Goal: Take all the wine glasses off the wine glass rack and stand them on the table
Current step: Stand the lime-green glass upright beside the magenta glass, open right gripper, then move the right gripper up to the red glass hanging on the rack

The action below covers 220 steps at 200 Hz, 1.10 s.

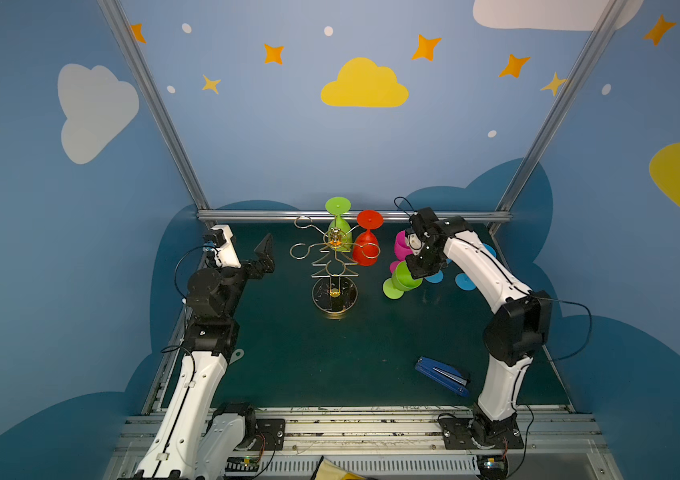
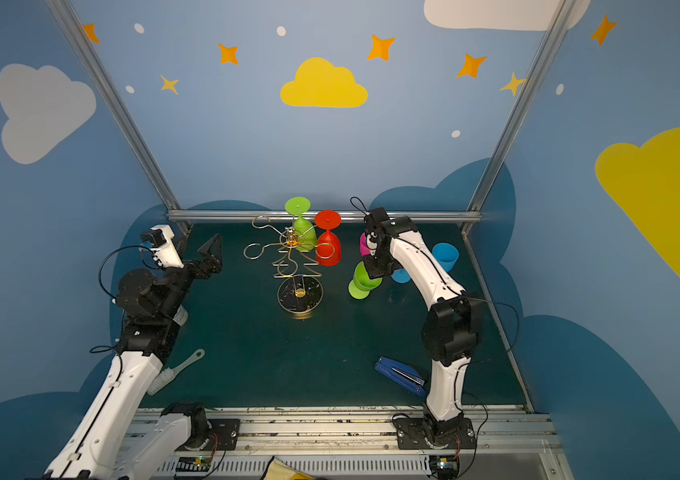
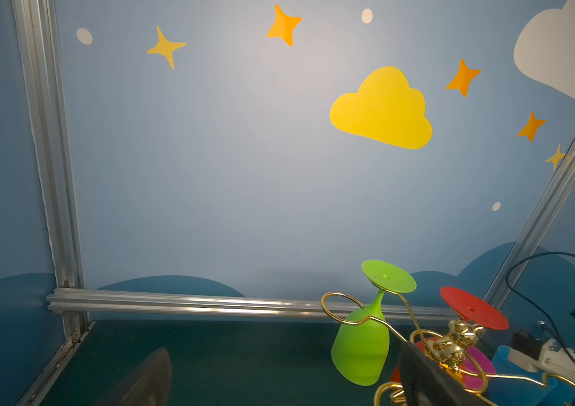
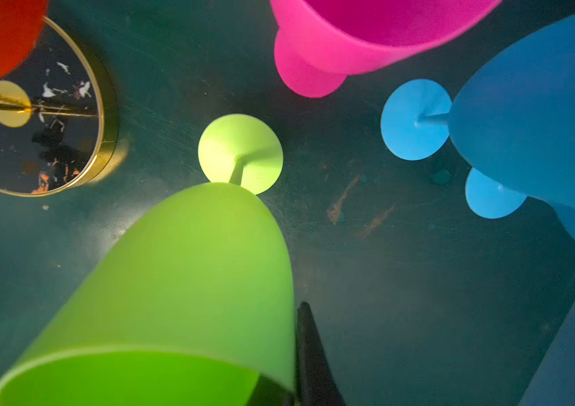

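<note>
In both top views the rack [image 1: 335, 296] stood toward the back of the green table [image 1: 330, 365]. Two glasses hung upside down from its far arms: a hanging green glass [image 1: 339, 226] and, just beside it, a red glass [image 1: 366, 245]. The left gripper [image 1: 265, 257] hovered to the left of the rack, apart from it, with its jaws spread wide and empty. To the right of the rack, the right gripper [image 1: 415, 272] was clamped on the rim of a loose green glass [image 1: 402, 280], which was clear of the rack and tilted with its foot low. A pink glass [image 1: 400, 245] and a blue glass [image 2: 445, 254] stood near it. A blue stapler [image 1: 442, 376] lay near the front right, and a brush [image 2: 176, 370] lay by the left arm.

The left wrist view showed the hanging green glass [image 3: 361, 348] held by its stem in a wire loop, with the red glass's foot [image 3: 472, 309] beside it.

The right wrist view showed a dark finger [image 4: 308, 351] pressed against the outside of the loose green glass's rim. The rack's round base [image 4: 103, 116] was apart to one side.
</note>
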Motion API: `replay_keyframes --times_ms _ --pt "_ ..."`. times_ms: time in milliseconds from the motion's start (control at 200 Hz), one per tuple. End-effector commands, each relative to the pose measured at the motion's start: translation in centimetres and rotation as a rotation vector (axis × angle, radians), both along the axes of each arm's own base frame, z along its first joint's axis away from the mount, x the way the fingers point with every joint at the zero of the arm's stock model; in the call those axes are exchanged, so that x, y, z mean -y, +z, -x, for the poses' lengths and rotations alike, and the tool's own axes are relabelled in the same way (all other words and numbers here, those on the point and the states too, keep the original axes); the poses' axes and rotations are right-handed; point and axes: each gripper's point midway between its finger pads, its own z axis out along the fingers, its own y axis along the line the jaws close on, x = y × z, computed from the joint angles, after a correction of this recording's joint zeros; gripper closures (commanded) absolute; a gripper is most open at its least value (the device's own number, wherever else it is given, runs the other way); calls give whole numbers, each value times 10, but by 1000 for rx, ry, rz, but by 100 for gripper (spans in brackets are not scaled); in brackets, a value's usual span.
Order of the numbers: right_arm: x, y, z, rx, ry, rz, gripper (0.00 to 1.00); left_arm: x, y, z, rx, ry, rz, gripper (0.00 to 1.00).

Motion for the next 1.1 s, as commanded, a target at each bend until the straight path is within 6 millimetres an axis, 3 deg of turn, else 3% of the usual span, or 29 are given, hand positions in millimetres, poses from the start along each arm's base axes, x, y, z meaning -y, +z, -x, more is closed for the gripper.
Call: replay_keyframes --times_ms 0,410,686,936,1096 --pt "6 -10 14 -115 -31 30 98 -4 3 2 15 17 10 1" --pt "-6 2 4 -63 -26 -47 71 -8 1 1 10 26 22 0" --pt "-5 40 4 26 -33 -114 60 -9 1 2 10 29 23 0" --pt "6 71 10 116 -60 -136 58 -11 2 3 15 37 27 0" --pt "2 104 19 208 -57 -237 57 -12 2 3 13 45 31 0"
